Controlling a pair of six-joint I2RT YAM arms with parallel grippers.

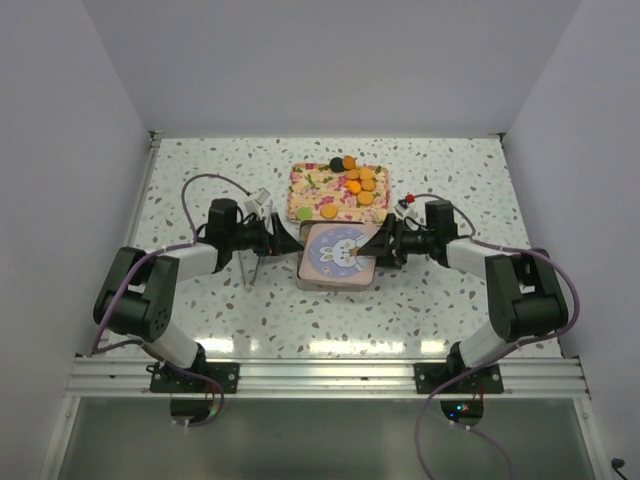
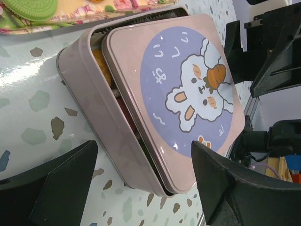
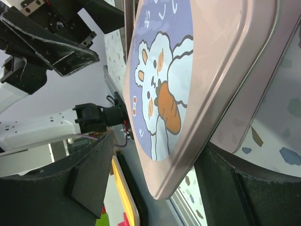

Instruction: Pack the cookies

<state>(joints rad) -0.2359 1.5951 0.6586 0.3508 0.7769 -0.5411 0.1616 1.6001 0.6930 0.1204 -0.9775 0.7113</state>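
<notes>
1. Although the lid (image 1: 338, 252) covers the tin (image 1: 312, 284), it sits askew. In the left wrist view one lid (image 2: 178, 94) edge is offset from the tin (image 2: 87, 70) wall, and cookies already packed (image 2: 100, 60) show through the gap.
2. The tin stands at the middle of the tabletop (image 1: 200, 170), directly between the two arms. The lid's left and right sides roughly face the two pincers.
3. The left pincer (image 1: 272, 238) is spread and holds nothing. In its own view the left pincer (image 2: 143, 148) faces the tin's left corner, with one finger on each side and both clear of the metal.
4. The right pincer (image 1: 383, 243) is also spread. In its own view the right pincer (image 3: 157, 146) straddles the raised right corner of the lid (image 3: 221, 56), but no firm pinch can be seen.
5. The unpacked cookies (image 1: 355, 182) lie on the floral tray (image 1: 303, 182), just beyond the tin toward the far edge of the tabletop. Most are clustered at the tray's far right corner, and a green one (image 2: 28, 7) lies near its left end.
6. Judgement: the lid is the deciding object, and it lies closer to the right pincer, which already brackets its corner. The cookie cluster is also on the right arm's side.
7. Judgement: packing is incomplete, so the lid needs to be cleared from the opening before further cookies go in.
</notes>
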